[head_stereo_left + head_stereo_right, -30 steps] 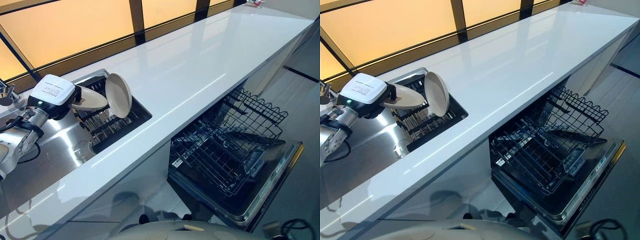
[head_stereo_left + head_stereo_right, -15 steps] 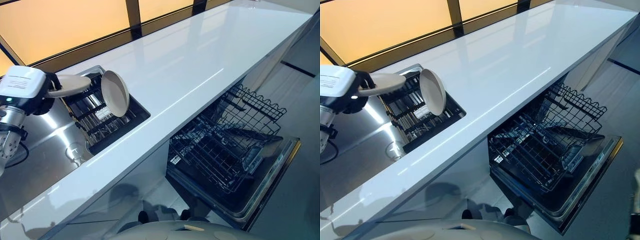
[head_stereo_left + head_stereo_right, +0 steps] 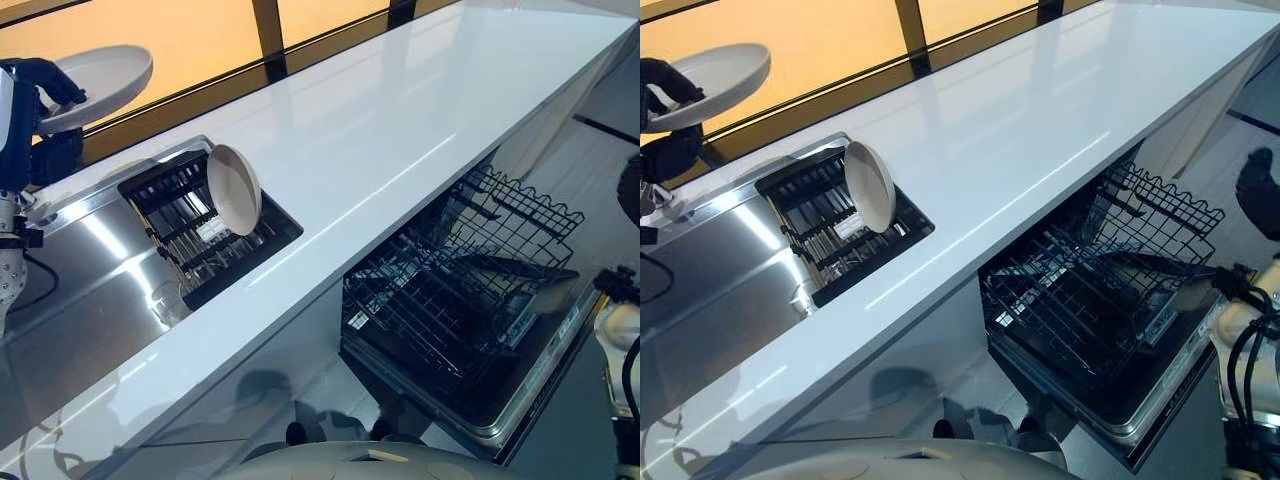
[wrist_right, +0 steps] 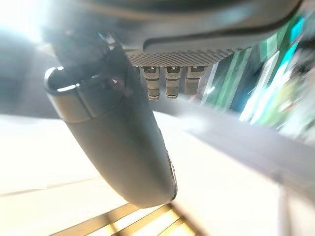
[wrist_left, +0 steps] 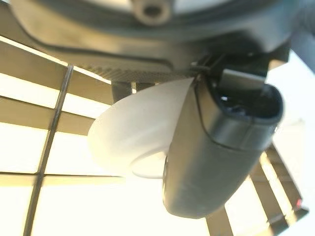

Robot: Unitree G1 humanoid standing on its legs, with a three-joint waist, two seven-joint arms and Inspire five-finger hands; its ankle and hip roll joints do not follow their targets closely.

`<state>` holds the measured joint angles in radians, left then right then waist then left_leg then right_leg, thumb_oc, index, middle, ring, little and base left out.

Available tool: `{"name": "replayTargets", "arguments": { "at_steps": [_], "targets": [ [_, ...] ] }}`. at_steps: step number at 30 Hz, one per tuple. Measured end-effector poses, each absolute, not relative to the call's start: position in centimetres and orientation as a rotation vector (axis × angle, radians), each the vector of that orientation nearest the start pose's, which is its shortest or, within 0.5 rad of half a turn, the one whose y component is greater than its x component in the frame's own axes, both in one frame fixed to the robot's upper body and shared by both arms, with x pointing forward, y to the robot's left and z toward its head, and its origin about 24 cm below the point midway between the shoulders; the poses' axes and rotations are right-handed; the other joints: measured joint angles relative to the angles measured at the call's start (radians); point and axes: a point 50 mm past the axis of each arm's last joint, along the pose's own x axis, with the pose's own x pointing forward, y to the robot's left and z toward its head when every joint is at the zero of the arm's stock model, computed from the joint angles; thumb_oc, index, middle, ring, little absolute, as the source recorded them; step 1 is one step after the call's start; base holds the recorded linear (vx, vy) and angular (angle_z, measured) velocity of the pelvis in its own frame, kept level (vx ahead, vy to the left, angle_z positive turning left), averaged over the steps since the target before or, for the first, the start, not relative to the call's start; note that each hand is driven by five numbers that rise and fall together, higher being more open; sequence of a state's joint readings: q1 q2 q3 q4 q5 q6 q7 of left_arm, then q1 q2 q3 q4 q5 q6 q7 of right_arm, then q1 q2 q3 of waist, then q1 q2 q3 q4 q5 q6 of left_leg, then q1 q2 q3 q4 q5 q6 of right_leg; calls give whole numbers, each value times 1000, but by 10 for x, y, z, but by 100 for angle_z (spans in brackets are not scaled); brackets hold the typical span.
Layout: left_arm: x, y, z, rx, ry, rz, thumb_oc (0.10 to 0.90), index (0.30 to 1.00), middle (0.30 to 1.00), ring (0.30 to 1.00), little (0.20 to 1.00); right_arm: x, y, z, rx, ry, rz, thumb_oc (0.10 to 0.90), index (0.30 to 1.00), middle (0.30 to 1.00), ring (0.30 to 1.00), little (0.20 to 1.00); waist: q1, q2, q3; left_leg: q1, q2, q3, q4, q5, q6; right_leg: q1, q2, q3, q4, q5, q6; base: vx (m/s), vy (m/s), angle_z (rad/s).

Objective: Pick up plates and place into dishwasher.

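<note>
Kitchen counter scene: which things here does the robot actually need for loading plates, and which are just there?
Needed:
left hand, pinching a lifted plate
second plate, on edge in the sink rack
open dishwasher rack

Just there:
white counter
steel sink
windows

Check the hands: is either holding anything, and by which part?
The left hand pinches a white plate by its rim, raised above the sink. The right hand holds nothing.

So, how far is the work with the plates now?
Nothing is loaded yet: the dishwasher rack stands pulled out, with no plates on it. In hand: the left robot hand grips one plate, raised above the sink. Left: bring it to the rack, then fetch the second plate, upright in the drying rack. The right robot hand hovers beside the dishwasher.
</note>
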<state>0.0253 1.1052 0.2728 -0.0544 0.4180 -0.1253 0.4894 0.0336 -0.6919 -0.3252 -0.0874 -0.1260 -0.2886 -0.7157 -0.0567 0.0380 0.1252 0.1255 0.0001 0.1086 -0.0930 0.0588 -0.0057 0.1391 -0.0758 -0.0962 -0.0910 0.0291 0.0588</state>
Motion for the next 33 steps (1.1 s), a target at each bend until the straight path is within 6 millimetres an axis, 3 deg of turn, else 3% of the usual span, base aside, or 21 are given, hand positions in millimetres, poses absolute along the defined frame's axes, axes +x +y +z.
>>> {"name": "replayTargets", "arguments": {
  "at_steps": [5, 10, 18, 26, 33],
  "targets": [
    [230, 296, 245, 1313, -757, 403, 100, 300, 300, 300, 200, 225, -294, 201, -638, -778, -566, 800, 900, 900, 900, 900, 23, -7, -4, -2, 0, -17, 0, 4, -1, 5, 0, -17, 0, -1, 0, -18, -30, 10],
    [234, 274, 259, 1238, -850, 276, 100, 300, 300, 300, 200, 236, -277, 205, -569, -748, -348, 800, 900, 900, 900, 900, 40, -16, -10, -14, -1, -35, 3, 11, 0, 4, 0, -27, 0, -1, 0, -14, -32, 13],
    [247, 240, 252, 1160, -839, -6, 100, 300, 300, 300, 200, 256, -250, 207, -522, -706, -131, 800, 900, 900, 900, 900, 52, -17, -10, -16, -1, -37, 3, 18, -1, 4, 0, -29, 0, -1, 0, -6, -11, 1],
    [255, 221, 251, 1125, -815, -173, 100, 300, 300, 300, 200, 267, -231, 224, -630, -715, 39, 800, 900, 900, 900, 900, 50, -17, -10, -17, -1, -42, 3, 18, -2, 4, 1, -31, 0, -1, 0, 0, 0, 0],
    [259, 211, 253, 1121, -828, -234, 100, 300, 300, 300, 200, 273, -212, 238, -850, -702, 230, 800, 900, 900, 900, 900, 50, -17, -10, -17, -1, -44, 3, 19, -2, 5, 1, -32, 0, -1, 0, 0, 0, 0]
  ]
}}
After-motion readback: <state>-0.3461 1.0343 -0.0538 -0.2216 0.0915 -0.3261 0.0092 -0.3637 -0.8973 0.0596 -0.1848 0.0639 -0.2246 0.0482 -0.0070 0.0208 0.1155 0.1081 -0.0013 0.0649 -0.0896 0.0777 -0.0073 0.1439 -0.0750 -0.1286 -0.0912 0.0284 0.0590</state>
